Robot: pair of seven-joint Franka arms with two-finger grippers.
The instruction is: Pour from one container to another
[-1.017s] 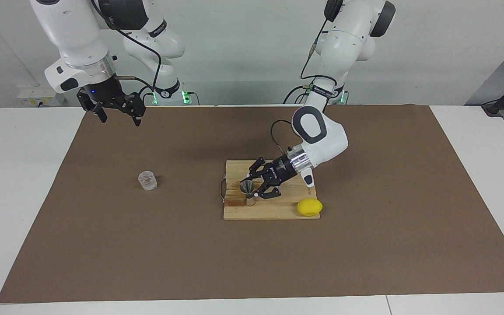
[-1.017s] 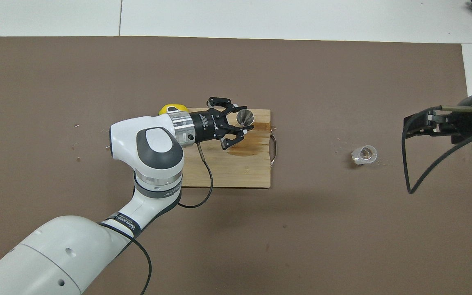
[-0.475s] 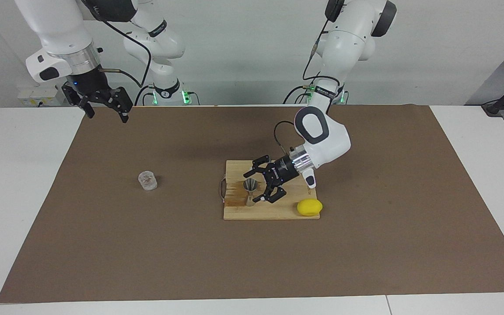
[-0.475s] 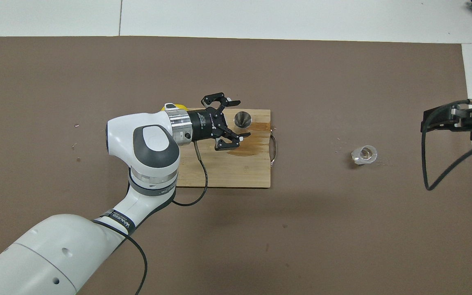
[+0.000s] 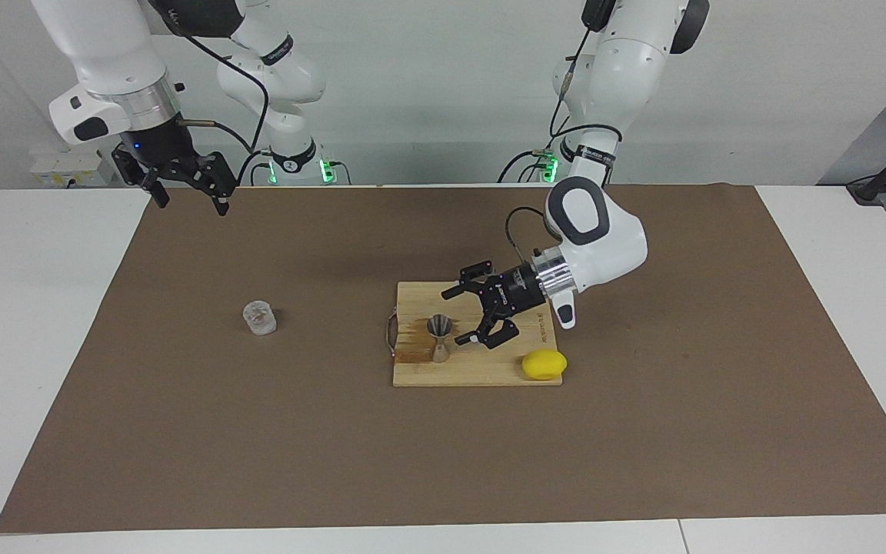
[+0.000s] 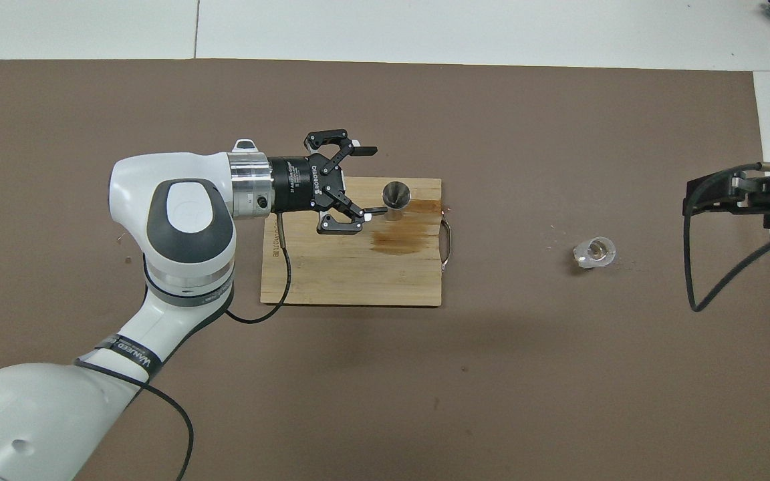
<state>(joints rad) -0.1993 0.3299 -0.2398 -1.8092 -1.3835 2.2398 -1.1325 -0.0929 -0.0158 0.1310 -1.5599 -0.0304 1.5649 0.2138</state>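
Nearest the robots, our right arm (image 5: 116,69) waits. The right jaws hang spread and empty, high over the side edge of the brown mat (image 5: 643,431), about midway along it.

Our left arm (image 5: 597,246) reaches low over the wooden board (image 5: 481,369). The left jaws lie on their side, spread wide and pinching nothing. They point toward the right arm's end of the tabletop (image 5: 35,323).

Farther out, the glass tumbler (image 5: 259,318) stands upright on the mat toward the right arm's end. It is well apart from both sets of jaws. We cannot tell whether anything is in it.

A little farther out again, the steel jigger (image 5: 440,338) stands upright on the board, near the edge that faces the tumbler. It is just beside the tips of the left jaws, which neither enclose nor touch it. A dark wet stain (image 6: 402,237) marks the wood right beside it.

Farthest out, a lemon (image 5: 544,364) rests at the board's outer corner.

We judge that no pouring is under way, since neither vessel is held. The next move calls for the right jaws to descend on the tumbler and close across its faceted wall. They must then carry it level to the jigger, whose narrow mouth leaves little margin for aim.
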